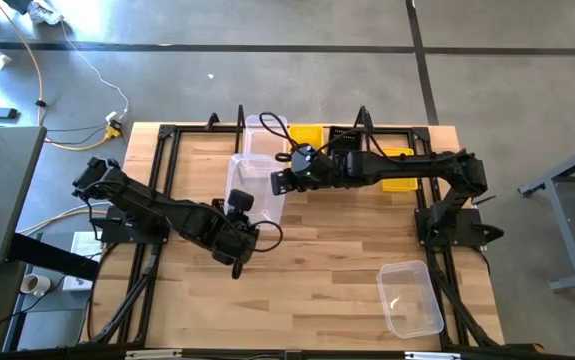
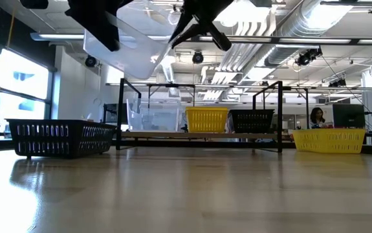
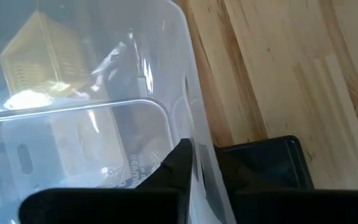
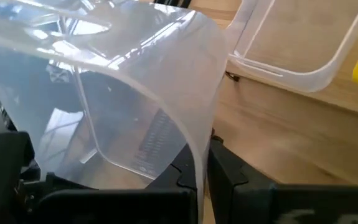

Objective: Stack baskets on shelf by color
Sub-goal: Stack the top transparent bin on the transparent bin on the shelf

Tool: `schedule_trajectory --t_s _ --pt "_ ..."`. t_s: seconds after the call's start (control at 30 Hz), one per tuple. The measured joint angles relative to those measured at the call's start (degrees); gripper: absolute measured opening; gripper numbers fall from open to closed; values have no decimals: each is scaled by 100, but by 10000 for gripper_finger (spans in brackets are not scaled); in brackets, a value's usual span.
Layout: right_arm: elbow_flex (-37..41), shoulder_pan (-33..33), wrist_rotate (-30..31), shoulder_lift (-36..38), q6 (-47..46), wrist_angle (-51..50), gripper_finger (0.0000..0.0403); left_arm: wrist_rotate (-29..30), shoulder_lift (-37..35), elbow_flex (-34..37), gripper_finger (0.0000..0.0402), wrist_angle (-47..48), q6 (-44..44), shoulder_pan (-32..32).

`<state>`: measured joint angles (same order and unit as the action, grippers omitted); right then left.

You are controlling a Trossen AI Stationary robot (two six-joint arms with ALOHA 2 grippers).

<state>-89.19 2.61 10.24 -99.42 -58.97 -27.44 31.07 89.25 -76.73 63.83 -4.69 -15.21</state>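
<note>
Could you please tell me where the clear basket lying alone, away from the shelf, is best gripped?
Take a long wall of the clear basket at its rim, coming straight down, one jaw inside, one outside. It seems to sit upright, mouth up, alone on the table.

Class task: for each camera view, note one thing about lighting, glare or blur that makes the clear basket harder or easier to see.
High view: the clear basket looks pale against the table. Low view: bright ceiling lights behind it wash it out. Left wrist view: glare streaks its wall, and the left gripper looks sharp. Right wrist view: reflections cross its wall at the right gripper.
</note>
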Motion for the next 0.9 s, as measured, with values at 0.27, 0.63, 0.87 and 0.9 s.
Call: schedule_trajectory --t_s 0.27,0.63,0.87,0.9 --pt "0 -5 -2 11 668 23 64 56 0 2 4 -77 111 -141" --pt "-7 227 -472 520 1234 -380 133 48 -20 4 2 -111 585 -34" --pt "-7 227 -429 1144 2019 -813 133 46 -21 4 1 -412 505 239" --pt "-7 225 -431 1234 2144 -827 133 49 -25 4 1 -483 442 306"
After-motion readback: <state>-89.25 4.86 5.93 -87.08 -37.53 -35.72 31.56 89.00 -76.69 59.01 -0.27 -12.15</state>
